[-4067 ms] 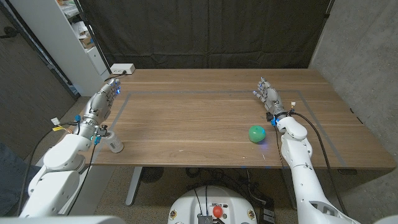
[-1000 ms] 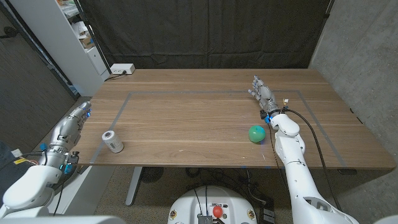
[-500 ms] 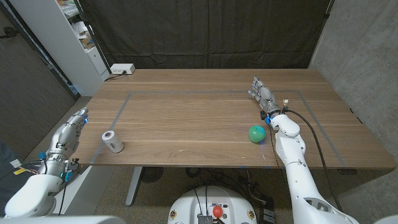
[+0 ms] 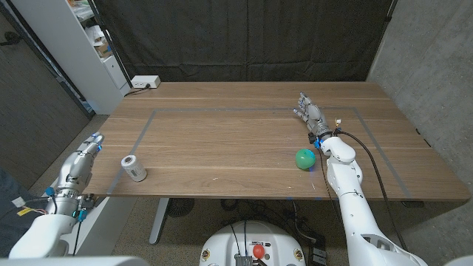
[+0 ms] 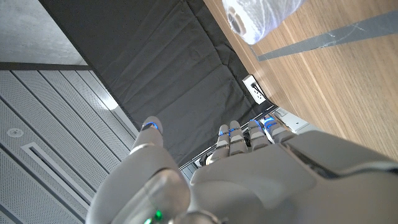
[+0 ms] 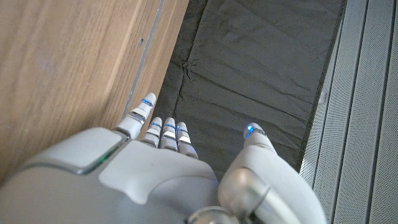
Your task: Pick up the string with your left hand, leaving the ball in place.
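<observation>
Shelving [image 4: 96,44] in white stands at the far left, beyond the tabletop's [image 4: 244,140] corner, with small items on it that are too blurred to name. Below it, the left robot hand [image 4: 83,157] hangs off the tabletop's left edge, near the front corner, with its fingers stretched out and slightly apart and nothing in them; the left wrist view shows the same robot hand [image 5: 236,162] from behind, thumb set off to one side, grasping nothing. Just to its right on the wood stands the string [image 4: 134,168], a small white spool on its end close to the front edge, apart from the hand; in the left wrist view the string [image 5: 258,15] appears as a pale wound bundle beside a grey tape line [image 5: 336,38]. That tape line [image 4: 144,127] runs up the tabletop and turns along the back, marking out a rectangle. A white power strip [image 4: 145,82] sits at the rear left corner. Further right, the green ball [image 4: 305,158] rests on the wood, inside the marked area. Just behind and to its right is the right robot hand [image 4: 310,112], fingers extended and holding nothing; it seems to hover over the wood, though contact is hard to judge. In the right wrist view the right robot hand [image 6: 168,168] has its fingers straight and close together, thumb apart. A dark curtain [image 4: 244,37] hangs behind the tabletop.
</observation>
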`<state>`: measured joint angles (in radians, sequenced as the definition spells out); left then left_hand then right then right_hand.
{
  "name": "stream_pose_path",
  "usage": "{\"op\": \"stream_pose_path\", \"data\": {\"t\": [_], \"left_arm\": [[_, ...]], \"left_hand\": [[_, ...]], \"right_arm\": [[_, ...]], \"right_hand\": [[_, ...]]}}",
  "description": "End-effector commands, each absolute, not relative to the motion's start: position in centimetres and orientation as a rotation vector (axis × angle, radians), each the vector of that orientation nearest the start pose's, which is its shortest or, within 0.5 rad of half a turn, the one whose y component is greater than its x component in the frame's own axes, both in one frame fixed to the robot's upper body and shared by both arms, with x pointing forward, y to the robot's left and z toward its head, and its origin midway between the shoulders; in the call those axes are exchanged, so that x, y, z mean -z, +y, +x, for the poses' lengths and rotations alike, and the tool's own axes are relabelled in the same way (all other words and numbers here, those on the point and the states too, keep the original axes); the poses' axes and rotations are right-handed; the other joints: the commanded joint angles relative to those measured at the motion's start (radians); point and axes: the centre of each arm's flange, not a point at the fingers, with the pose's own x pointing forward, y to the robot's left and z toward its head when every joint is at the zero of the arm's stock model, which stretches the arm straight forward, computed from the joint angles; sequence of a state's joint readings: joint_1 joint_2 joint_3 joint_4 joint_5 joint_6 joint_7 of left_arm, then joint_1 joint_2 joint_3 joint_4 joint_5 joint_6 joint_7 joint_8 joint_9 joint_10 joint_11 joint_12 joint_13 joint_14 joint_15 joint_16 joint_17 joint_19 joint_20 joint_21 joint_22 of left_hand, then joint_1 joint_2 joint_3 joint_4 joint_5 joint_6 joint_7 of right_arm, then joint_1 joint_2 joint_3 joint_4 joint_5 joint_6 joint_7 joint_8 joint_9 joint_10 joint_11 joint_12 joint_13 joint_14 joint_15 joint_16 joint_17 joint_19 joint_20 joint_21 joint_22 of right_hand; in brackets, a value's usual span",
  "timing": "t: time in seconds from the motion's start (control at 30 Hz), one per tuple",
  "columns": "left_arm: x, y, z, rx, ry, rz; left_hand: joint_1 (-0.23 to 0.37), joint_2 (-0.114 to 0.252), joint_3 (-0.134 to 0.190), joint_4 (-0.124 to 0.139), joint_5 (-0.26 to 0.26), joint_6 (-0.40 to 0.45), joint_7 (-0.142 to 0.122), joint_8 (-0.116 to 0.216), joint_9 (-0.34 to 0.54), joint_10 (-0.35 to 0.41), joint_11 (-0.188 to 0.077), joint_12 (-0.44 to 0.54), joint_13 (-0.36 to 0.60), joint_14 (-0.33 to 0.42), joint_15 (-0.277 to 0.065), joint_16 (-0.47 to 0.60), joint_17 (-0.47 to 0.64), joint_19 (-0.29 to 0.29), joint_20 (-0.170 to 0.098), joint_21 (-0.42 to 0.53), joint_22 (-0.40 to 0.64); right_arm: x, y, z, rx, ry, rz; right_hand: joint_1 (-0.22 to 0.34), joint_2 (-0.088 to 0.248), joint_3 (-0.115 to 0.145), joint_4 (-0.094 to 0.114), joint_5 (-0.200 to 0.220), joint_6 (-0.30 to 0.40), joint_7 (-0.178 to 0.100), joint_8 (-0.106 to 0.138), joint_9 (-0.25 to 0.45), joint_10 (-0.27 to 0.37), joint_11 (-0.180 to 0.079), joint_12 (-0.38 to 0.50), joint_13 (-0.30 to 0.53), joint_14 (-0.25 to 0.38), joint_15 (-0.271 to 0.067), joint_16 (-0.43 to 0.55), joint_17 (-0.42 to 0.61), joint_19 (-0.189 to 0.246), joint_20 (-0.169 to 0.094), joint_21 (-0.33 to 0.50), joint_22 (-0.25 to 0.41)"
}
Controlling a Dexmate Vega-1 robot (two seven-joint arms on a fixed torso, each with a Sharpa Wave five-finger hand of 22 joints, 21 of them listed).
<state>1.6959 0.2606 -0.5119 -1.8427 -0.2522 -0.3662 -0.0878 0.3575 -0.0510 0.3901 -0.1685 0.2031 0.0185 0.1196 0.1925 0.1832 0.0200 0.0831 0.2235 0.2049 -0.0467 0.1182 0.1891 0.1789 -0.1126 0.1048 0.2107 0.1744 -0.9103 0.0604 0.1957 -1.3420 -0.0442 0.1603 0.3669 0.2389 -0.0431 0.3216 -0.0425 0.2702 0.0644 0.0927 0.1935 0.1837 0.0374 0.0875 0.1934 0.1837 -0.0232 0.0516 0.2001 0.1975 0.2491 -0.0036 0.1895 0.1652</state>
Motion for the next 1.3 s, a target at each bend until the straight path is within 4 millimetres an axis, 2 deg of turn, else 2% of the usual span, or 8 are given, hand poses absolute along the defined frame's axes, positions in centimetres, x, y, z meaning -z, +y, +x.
{"op": "stream_pose_path", "data": {"t": [0.03,0.43,0.93,1.3], "left_arm": [[16.2,49.1,39.5,-0.365,-0.589,0.273],[16.3,48.9,39.7,-0.393,-0.539,0.333],[16.5,47.8,41.2,-0.368,-0.524,0.344],[16.9,46.7,40.9,-0.398,-0.497,0.391]], "left_hand": [[0.030,-0.008,0.002,-0.010,0.011,-0.024,0.019,-0.003,0.004,-0.014,0.007,0.001,0.007,-0.009,0.015,0.000,0.004,0.003,0.013,-0.006,0.003],[0.089,-0.031,0.005,-0.012,0.029,-0.072,0.021,-0.005,0.007,-0.061,0.010,-0.009,0.017,-0.042,0.021,-0.008,0.006,0.001,0.028,-0.011,0.003],[0.128,-0.048,0.004,-0.011,0.038,-0.074,0.019,0.004,0.008,-0.066,0.006,-0.003,0.023,-0.046,0.021,-0.004,0.006,0.002,0.034,-0.012,0.004],[0.144,-0.051,0.006,-0.010,0.040,-0.072,0.016,0.007,0.008,-0.064,0.005,0.000,0.026,-0.046,0.022,-0.002,0.006,0.005,0.037,-0.012,0.004]], "right_arm": [[4.7,-25.9,65.3,-0.194,-0.582,-0.030],[4.9,-25.9,65.0,-0.186,-0.582,-0.026],[5.0,-25.9,64.8,-0.183,-0.580,-0.019],[5.3,-26.3,64.9,-0.184,-0.587,-0.010]], "right_hand": [[0.002,0.010,-0.001,-0.005,0.004,0.003,0.002,0.003,0.005,0.009,0.001,0.002,0.004,0.005,0.001,0.003,0.004,0.000,0.004,0.000,0.004],[0.014,0.007,0.000,-0.014,0.007,0.005,0.002,0.004,0.005,0.010,0.002,0.002,0.004,0.007,0.001,0.003,0.003,0.000,0.006,0.000,0.004],[0.025,0.003,0.000,-0.023,0.009,0.006,0.001,0.004,0.005,0.012,0.002,0.003,0.004,0.008,0.002,0.002,0.001,-0.001,0.007,-0.001,0.004],[0.030,0.001,0.000,-0.028,0.010,0.006,0.000,0.004,0.005,0.013,0.002,0.003,0.004,0.009,0.002,0.002,0.000,-0.001,0.007,-0.001,0.004]]}}
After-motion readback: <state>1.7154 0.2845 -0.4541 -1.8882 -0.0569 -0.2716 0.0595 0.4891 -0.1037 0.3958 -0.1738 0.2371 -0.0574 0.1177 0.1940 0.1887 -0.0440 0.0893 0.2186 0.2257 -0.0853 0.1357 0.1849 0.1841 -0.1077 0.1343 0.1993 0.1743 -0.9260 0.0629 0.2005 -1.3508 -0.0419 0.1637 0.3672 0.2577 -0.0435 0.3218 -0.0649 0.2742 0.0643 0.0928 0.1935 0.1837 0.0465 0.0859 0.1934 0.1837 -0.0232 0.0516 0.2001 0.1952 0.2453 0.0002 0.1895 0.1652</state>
